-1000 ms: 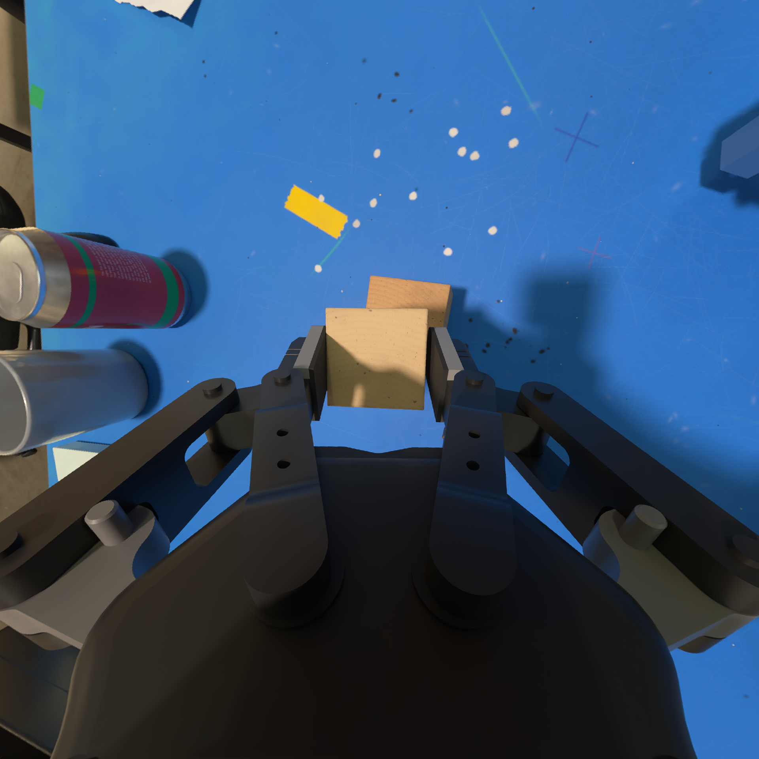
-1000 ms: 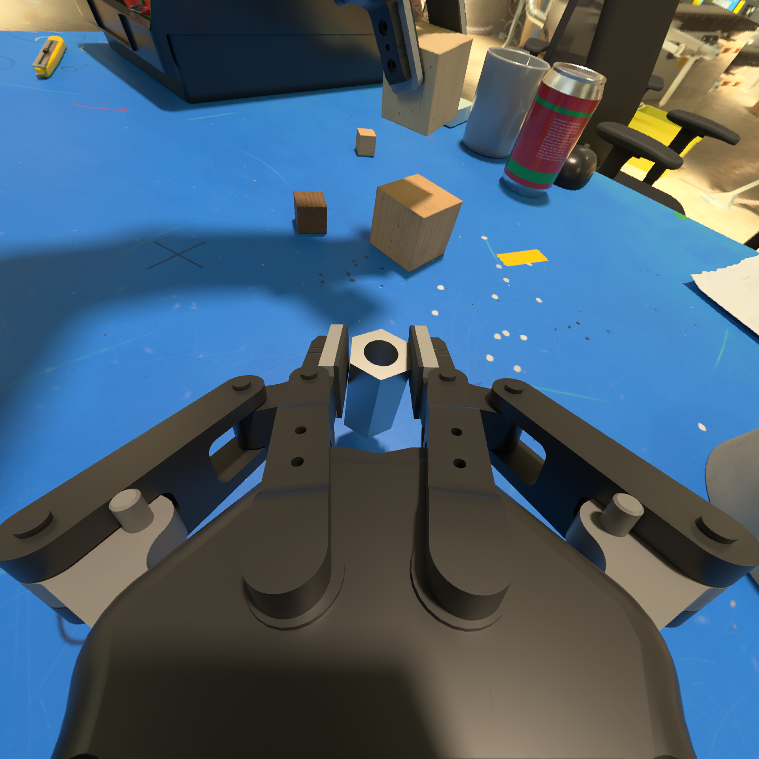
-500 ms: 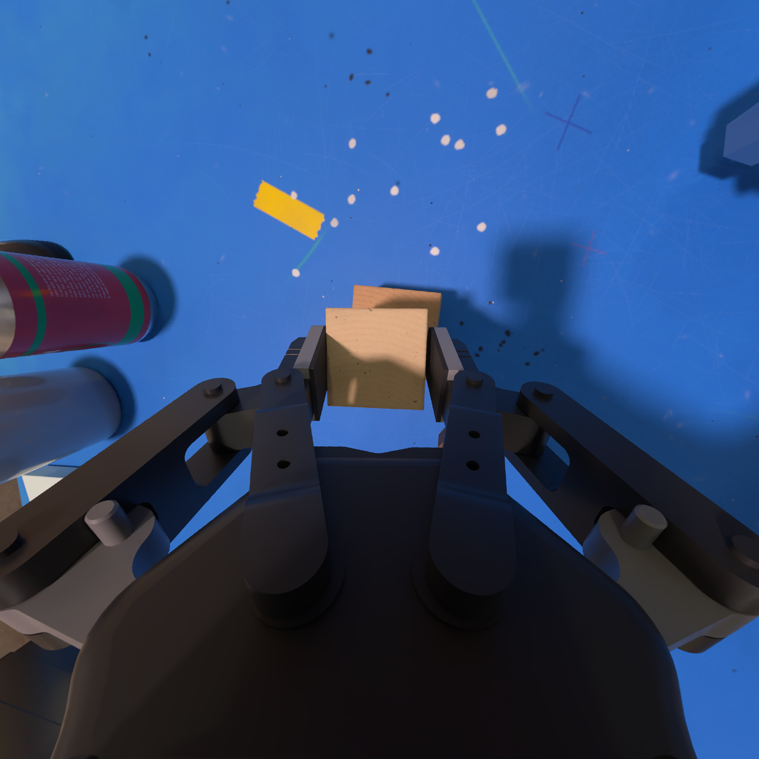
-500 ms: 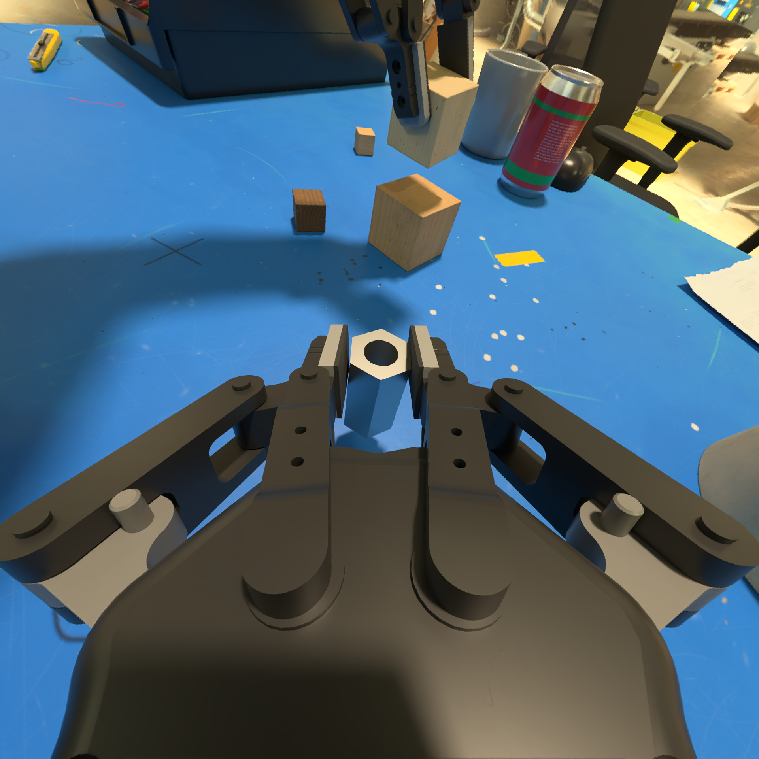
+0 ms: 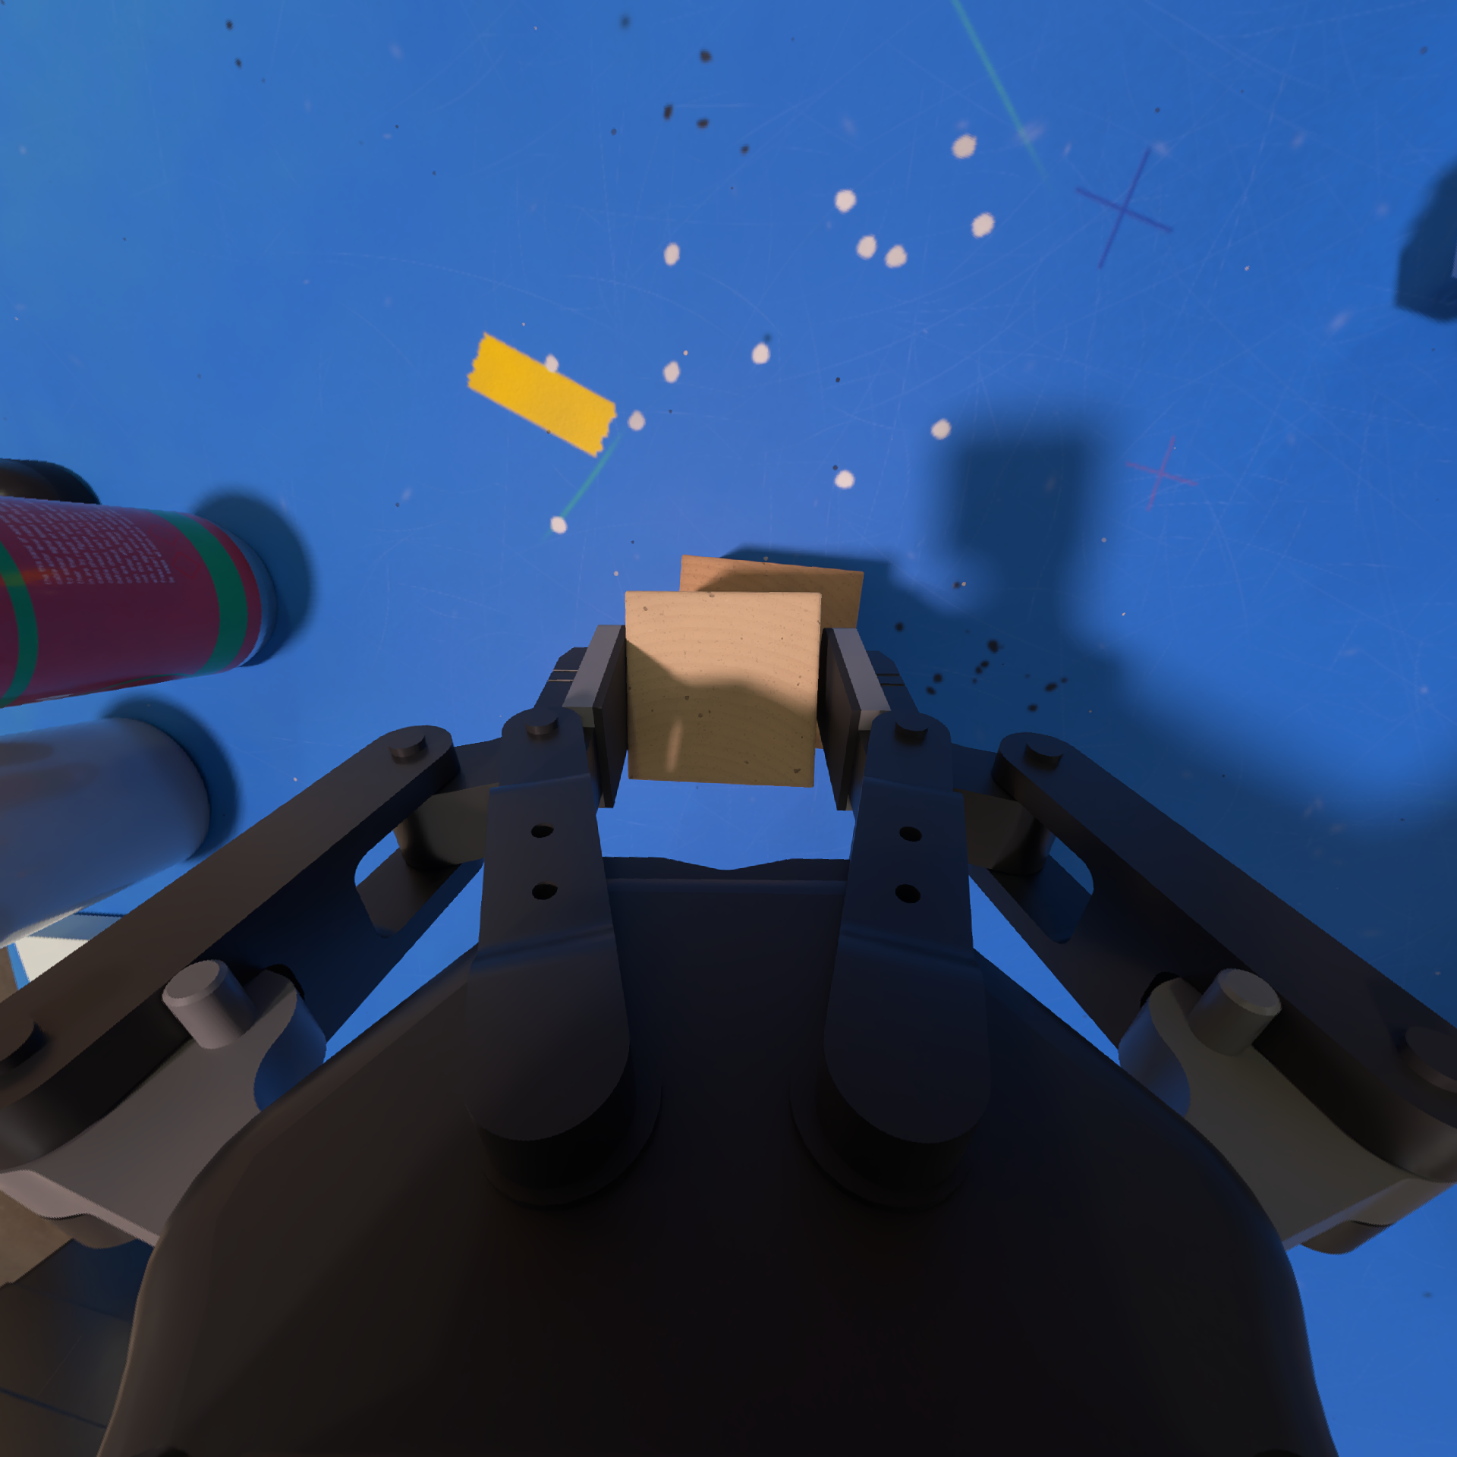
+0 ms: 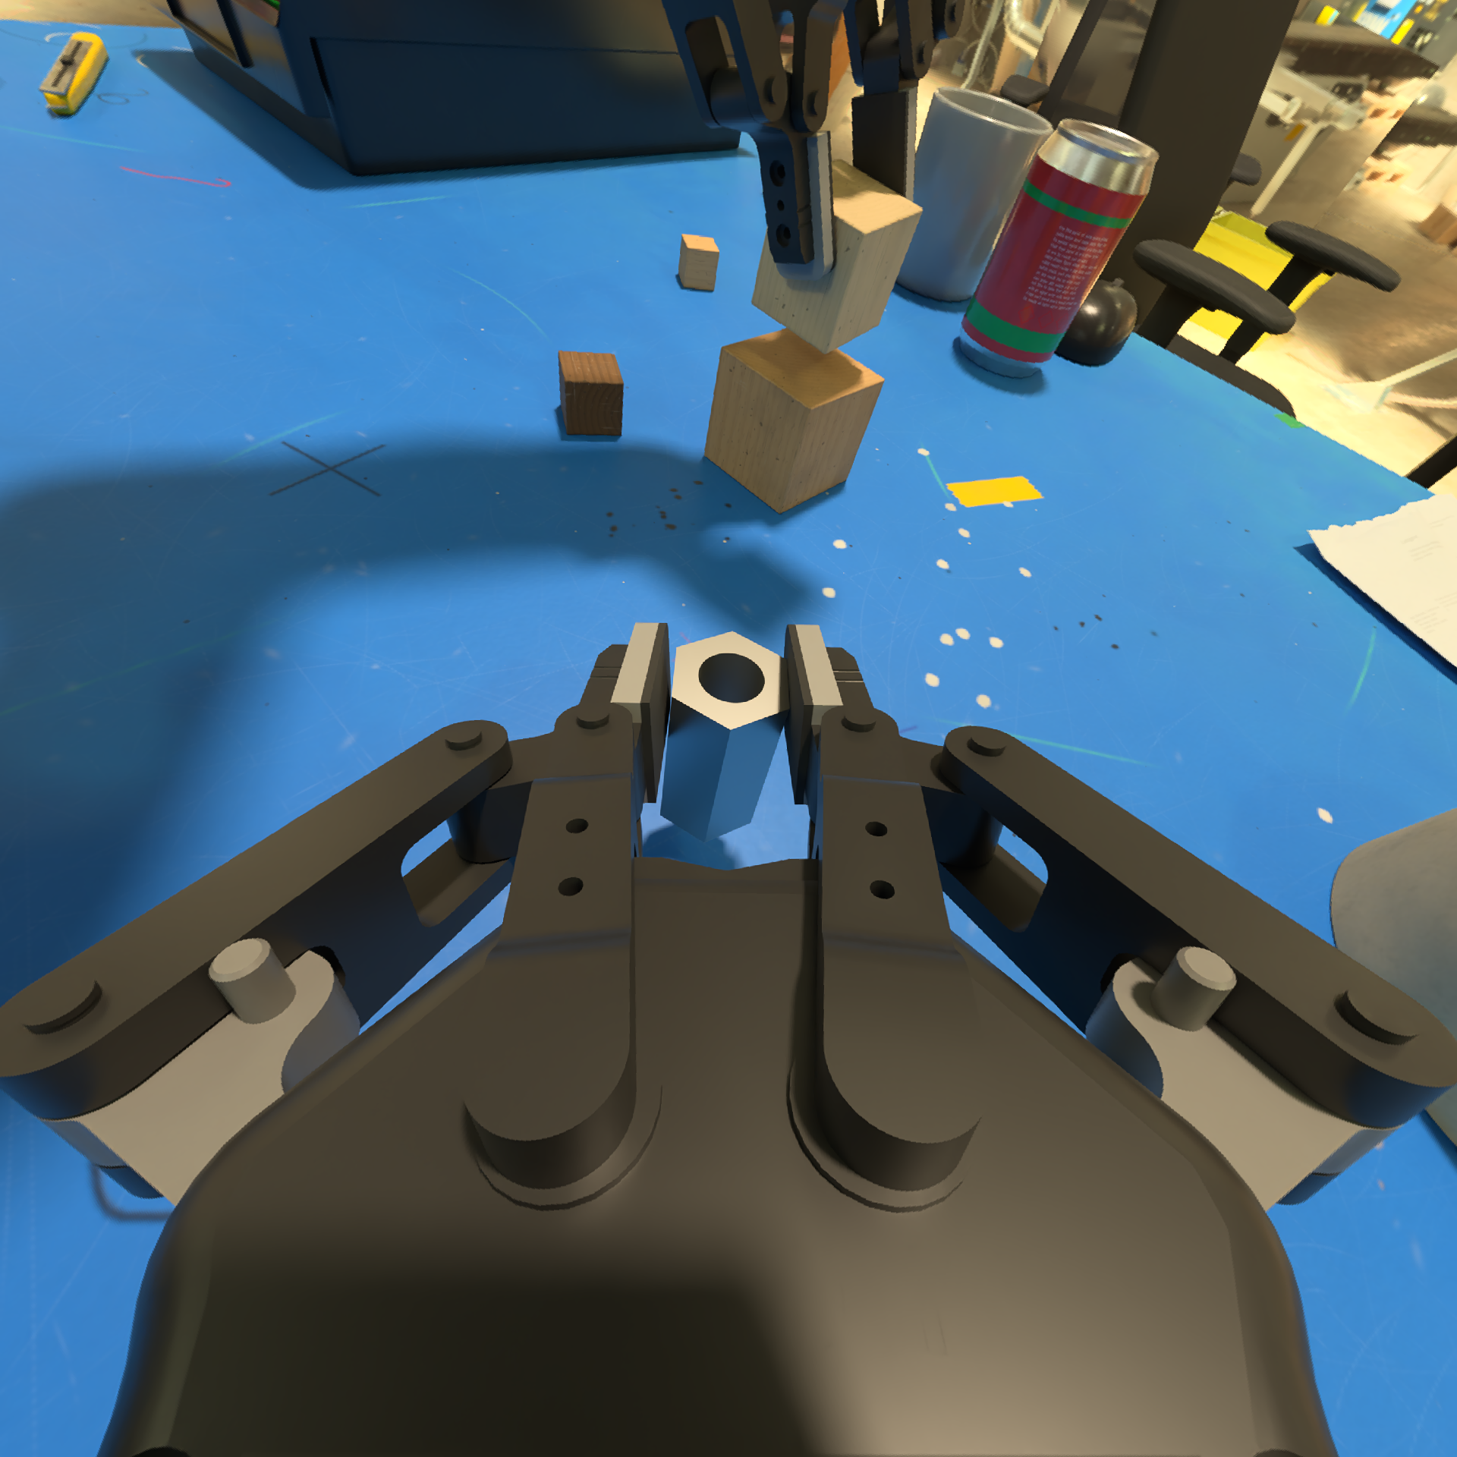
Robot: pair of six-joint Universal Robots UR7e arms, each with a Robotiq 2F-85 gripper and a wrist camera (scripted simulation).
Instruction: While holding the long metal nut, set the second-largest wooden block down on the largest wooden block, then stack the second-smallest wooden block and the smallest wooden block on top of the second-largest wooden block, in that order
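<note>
My left gripper [image 5: 721, 678] is shut on the second-largest wooden block [image 5: 721, 686], a pale cube. It hangs just above the largest wooden block [image 5: 788, 575], which peeks out behind it on the blue table. In the right wrist view the held block [image 6: 840, 268] sits close over the largest block [image 6: 788, 418], slightly turned. My right gripper [image 6: 729, 678] is shut on the long metal nut [image 6: 725, 733], a hexagonal steel piece held above the table. A dark brown block [image 6: 590, 392] and the smallest pale block [image 6: 698, 260] stand to the left of the largest one.
A red and green can [image 6: 1056, 252] and a grey cup [image 6: 966, 189] stand right of the blocks; both show at the left of the left wrist view, the can [image 5: 118, 599] above the cup [image 5: 87, 812]. Yellow tape [image 6: 993, 490], a paper sheet [image 6: 1403, 568], a dark case [image 6: 473, 71].
My left gripper has carried the pale block down and over the largest block, so it now hangs just above it. The right gripper holds the nut still.
</note>
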